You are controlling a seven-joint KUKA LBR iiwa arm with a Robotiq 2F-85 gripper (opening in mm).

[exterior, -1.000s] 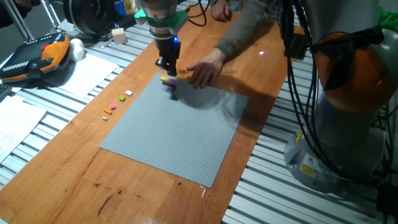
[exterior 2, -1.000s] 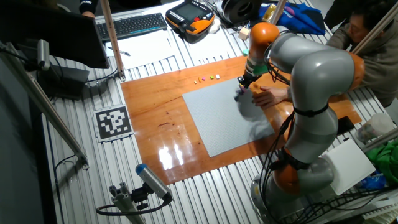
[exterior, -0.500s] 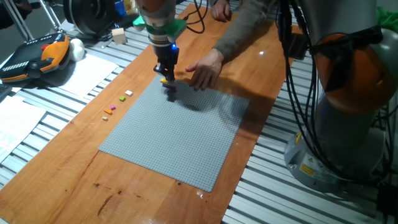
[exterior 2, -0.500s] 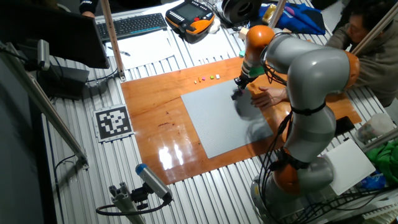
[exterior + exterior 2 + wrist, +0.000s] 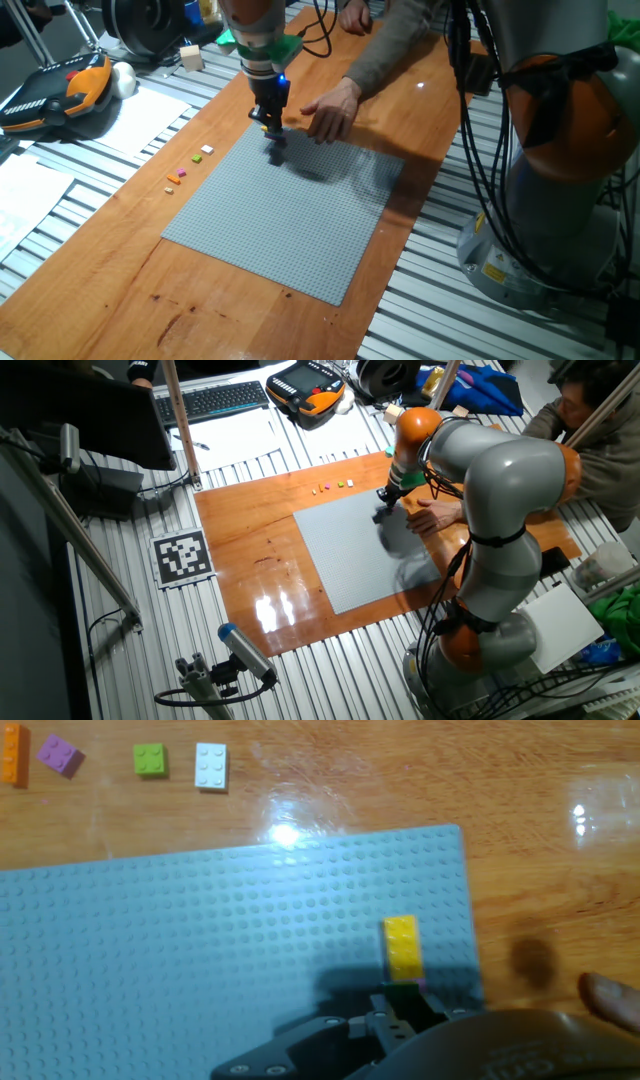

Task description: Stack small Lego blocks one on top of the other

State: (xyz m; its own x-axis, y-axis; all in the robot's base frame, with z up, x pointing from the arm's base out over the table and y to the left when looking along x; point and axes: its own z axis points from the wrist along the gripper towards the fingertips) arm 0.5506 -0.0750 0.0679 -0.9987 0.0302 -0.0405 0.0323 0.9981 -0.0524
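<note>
Lying in a row on the wood beyond the baseplate (image 5: 200,950), orange block (image 5: 11,755), purple block (image 5: 59,755), green block (image 5: 150,760), white block (image 5: 211,766); pointing straight down, gripper (image 5: 272,128) closed at yellow block (image 5: 402,947) near the plate's right edge, grip on anything impossible to judge; resting just right, a person's hand (image 5: 328,108).

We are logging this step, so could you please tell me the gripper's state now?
Gripper: low over the grey baseplate, closed, at the yellow brick; cannot tell whether it is gripping anything.
</note>
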